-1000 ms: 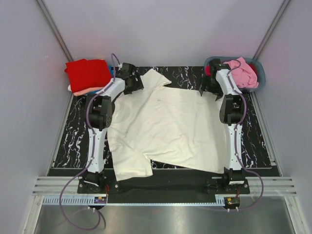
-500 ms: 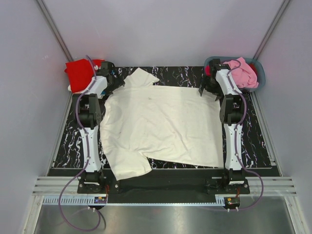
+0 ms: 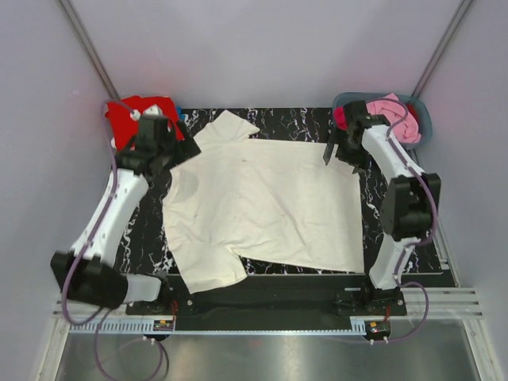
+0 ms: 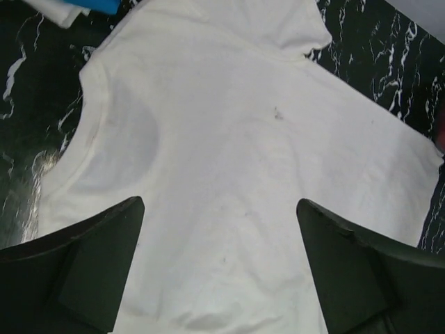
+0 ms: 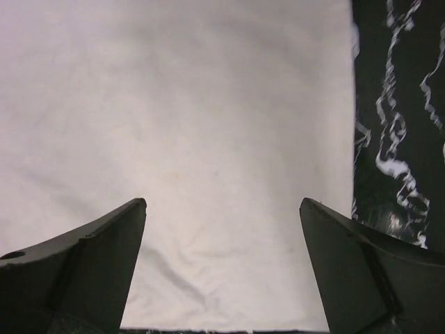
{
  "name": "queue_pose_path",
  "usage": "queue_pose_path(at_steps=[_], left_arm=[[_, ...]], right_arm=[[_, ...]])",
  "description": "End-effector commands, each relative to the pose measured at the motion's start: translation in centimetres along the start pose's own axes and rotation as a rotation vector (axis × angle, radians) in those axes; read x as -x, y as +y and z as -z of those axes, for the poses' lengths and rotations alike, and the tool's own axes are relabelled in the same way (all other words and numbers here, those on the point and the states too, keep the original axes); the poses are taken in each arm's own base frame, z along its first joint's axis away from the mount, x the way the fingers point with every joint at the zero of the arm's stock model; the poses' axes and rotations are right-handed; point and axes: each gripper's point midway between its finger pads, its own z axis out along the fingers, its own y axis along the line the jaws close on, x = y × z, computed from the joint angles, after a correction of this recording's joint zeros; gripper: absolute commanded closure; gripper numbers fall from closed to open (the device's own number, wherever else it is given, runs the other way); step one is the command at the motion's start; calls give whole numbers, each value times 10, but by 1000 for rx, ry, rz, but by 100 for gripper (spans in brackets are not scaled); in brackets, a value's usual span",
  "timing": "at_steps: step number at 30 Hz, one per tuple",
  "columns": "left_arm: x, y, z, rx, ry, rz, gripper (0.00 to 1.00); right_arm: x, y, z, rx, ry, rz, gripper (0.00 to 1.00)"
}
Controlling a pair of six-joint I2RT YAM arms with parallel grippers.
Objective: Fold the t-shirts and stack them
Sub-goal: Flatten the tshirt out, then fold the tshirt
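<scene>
- Top view: the cream t-shirt lay spread flat across the marbled table, collar to the left and hem to the right. The red t-shirt lay at the far-left corner. The pink t-shirt sat in the tub at far right. The left gripper hovered by the collar, the right gripper at the far hem corner.
- Left wrist view: the fingers were spread wide with nothing between them, over the collar and shoulder.
- Right wrist view: the fingers were likewise spread and empty, over the hem.
- Handling note: the stage appeared to be the first fold. Each pincer should pinch matching far corners and carry the edge over evenly, without bunching.
</scene>
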Motion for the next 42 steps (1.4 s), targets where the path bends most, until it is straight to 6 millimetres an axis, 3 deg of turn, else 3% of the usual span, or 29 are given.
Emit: queue_pose_path(at_steps=[1,2,3,4,5,6,7,11,14,19,23,27,28,31,37,42], left_arm=[[-113,50,28,150,199,-83,1],[-129,54,52,133,189,-45,1],[-155,51,64,103,228,-73,1],[-189,73,67,141,285,-82,1],[-200,78,85,116,275,-18,1],[-219,82,92,94,305,-24,1],[-240,99,97,118,349,-18,2],[-262,106,115,45,369,52,6],[-282,124,114,94,425,-5,7],[-312,123,115,82,537,-63,16],[-327,122,122,116,573,-161,18],[-327,121,128,244,543,-305,18],[-330,134,127,349,547,-364,18],[-330,135,126,424,529,-445,16],[-336,129,125,412,548,-470,21],[-360,124,112,384,608,-491,22]], right_arm=[[-46,48,51,125,-74,79,0],[-60,54,54,144,-67,94,0],[-89,55,55,166,-31,116,1],[-109,66,58,194,-11,133,0],[-121,71,59,223,-11,139,0],[-145,68,59,247,24,147,0],[-158,77,62,277,25,150,0],[-204,72,57,288,63,170,0],[-221,76,61,303,83,194,1],[-234,74,67,296,91,225,0],[-229,66,71,265,66,243,0],[-229,64,75,263,64,251,0],[-229,65,76,268,62,249,0],[-232,61,75,264,71,253,0],[-238,52,75,254,76,264,0],[-240,53,79,276,75,262,0]])
